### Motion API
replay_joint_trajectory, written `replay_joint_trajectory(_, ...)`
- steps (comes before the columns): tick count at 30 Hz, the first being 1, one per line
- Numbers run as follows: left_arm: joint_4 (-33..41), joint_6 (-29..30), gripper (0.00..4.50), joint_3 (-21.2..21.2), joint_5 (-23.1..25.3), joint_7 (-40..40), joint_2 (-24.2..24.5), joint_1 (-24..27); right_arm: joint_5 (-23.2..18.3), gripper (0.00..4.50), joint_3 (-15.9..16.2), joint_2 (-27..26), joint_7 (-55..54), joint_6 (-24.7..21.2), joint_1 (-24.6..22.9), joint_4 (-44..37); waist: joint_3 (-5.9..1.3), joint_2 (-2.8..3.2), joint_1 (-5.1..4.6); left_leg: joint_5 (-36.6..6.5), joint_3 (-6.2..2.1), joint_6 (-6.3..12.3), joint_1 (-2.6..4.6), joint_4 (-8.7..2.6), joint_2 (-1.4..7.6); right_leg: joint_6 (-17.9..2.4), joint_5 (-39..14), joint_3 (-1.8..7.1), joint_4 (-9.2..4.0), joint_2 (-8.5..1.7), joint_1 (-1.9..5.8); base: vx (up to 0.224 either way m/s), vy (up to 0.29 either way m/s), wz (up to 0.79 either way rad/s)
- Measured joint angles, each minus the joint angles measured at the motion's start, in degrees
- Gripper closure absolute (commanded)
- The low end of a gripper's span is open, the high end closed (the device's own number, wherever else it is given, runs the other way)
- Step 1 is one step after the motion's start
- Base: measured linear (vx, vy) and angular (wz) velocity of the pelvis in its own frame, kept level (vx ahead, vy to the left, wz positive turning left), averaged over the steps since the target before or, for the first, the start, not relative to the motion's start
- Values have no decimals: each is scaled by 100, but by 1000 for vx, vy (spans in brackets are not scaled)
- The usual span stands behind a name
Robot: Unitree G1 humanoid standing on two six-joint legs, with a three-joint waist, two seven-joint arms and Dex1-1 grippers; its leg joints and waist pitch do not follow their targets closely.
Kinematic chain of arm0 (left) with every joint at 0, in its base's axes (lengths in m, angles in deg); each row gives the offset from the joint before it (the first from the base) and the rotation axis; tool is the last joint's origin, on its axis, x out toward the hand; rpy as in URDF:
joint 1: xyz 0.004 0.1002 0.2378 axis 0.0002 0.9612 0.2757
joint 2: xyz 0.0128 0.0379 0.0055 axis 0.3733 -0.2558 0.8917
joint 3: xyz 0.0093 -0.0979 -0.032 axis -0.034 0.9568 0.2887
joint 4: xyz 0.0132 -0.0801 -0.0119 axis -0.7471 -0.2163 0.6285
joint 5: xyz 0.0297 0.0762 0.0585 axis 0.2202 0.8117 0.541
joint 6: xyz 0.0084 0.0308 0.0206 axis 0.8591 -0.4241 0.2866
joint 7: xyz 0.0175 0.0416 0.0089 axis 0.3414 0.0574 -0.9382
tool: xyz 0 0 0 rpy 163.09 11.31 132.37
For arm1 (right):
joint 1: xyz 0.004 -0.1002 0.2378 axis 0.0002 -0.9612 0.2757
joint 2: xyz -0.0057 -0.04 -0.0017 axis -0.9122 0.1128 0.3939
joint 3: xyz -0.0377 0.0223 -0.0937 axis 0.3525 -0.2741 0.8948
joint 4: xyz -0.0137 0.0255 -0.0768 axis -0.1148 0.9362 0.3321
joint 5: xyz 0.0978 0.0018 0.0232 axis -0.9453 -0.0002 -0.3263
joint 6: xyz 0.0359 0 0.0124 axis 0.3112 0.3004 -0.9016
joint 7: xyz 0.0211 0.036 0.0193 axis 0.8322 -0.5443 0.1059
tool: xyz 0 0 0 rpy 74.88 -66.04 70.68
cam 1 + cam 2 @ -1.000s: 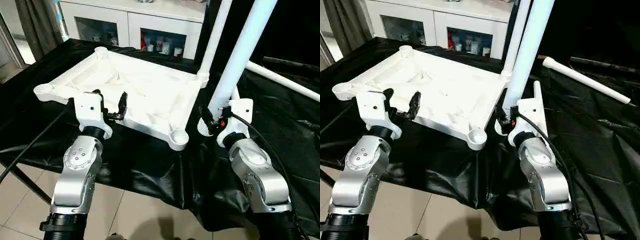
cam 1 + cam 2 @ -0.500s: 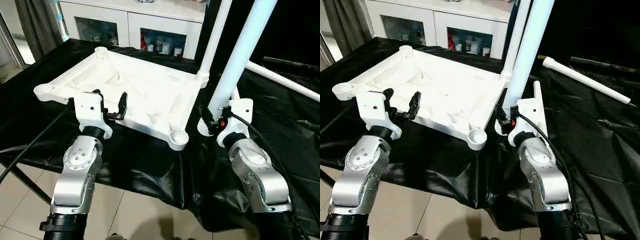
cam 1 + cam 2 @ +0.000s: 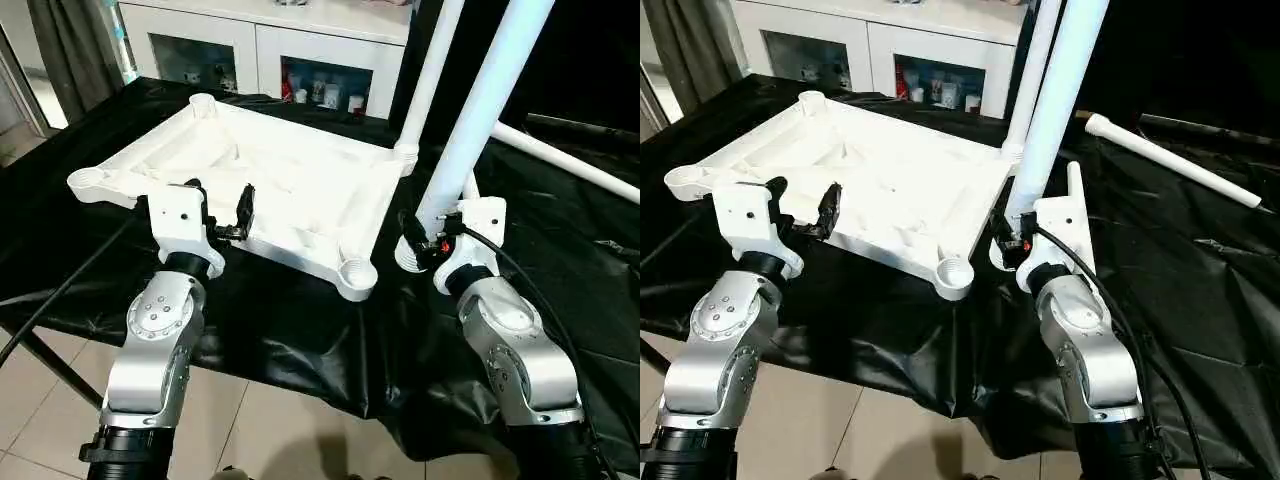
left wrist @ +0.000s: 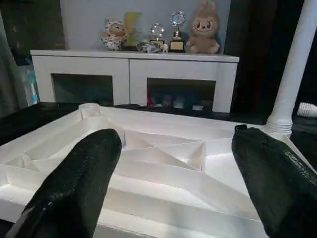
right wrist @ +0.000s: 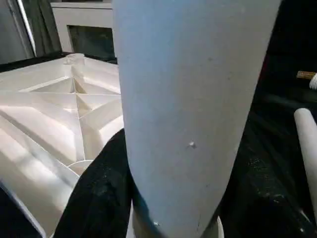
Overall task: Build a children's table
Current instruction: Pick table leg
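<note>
The white tabletop (image 3: 270, 185) lies ribbed side up on a black cloth. One leg (image 3: 428, 75) stands upright in its far right corner socket. My right gripper (image 3: 425, 240) is shut on a second white leg (image 3: 480, 110), held nearly upright. That leg's flared end (image 3: 408, 255) sits low, just right of the near right socket (image 3: 356, 270) and not in it. In the right wrist view the leg (image 5: 183, 99) is clamped between black fingers (image 5: 99, 193). My left gripper (image 3: 222, 197) stands open at the tabletop's near edge, with the ribs (image 4: 168, 153) beyond its fingers (image 4: 74, 183).
Another white leg (image 3: 565, 155) lies on the cloth at the right back. A white glass-door cabinet (image 3: 260, 50) stands behind the table. The black cloth (image 3: 300, 330) hangs over the near edge, above a tiled floor. A black cable (image 3: 60, 290) runs off the left arm.
</note>
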Motion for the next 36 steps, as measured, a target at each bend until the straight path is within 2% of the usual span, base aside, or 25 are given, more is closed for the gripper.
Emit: replay_joint_trajectory(36,0,0,37,0,0,0,0,0,0,261,0,0,0,0,0,0,0,0,-1,0,0,0,0,0,0,0,0,0,0,0,0,0,0,0)
